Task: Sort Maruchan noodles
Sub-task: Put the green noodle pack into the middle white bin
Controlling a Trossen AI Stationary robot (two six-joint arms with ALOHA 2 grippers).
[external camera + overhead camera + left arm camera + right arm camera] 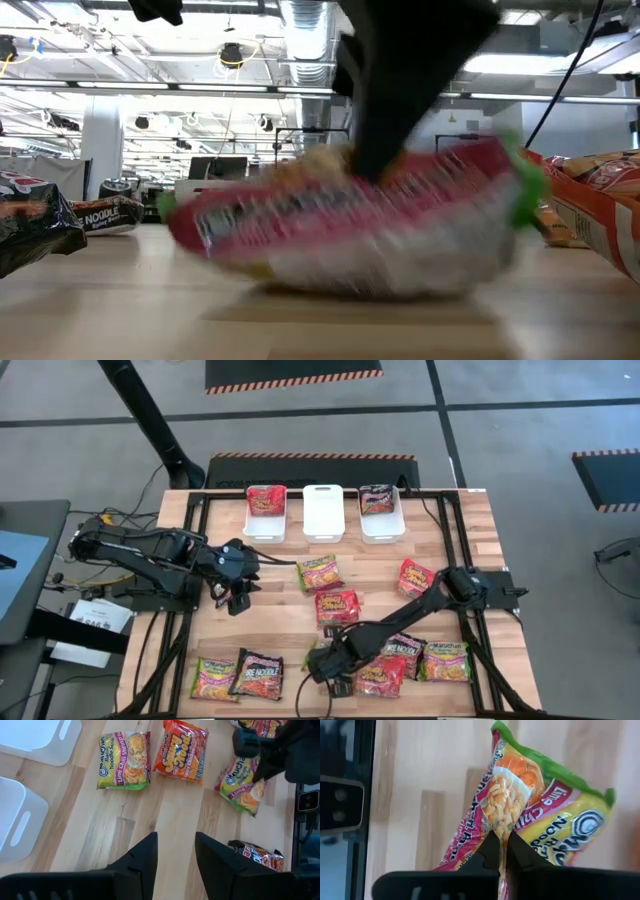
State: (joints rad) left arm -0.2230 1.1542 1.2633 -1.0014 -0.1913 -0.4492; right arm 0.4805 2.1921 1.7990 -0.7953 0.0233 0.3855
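Maruchan noodle packets lie flat on the wooden table. My right gripper [324,662], reaching to the near middle, is shut on a green-yellow packet [535,815], which fills the low view as a blurred packet [350,235] and shows in the left wrist view as a green-yellow packet [242,787]. My left gripper [175,862] is open and hovers over bare wood left of centre [238,600]. Loose in the middle lie a green-yellow packet [318,572] and two red packets [337,607], [415,577]. The far-left bin [265,525] holds a red packet and the far-right bin [381,525] a black one. My right gripper pinches the green-yellow packet between its two fingers across its middle, with the packet's green end [555,770] pointing away. The fingers come down on it from above [400,130]. The packet hangs tilted under them, low over the table; whether it is clear of the wood I cannot tell.
An empty white bin [323,512] stands between the two filled ones at the far edge. More packets lie near the front: green-yellow [213,678] and black [257,673] on the left, red [380,675], black [405,648] and green-yellow [445,660] on the right.
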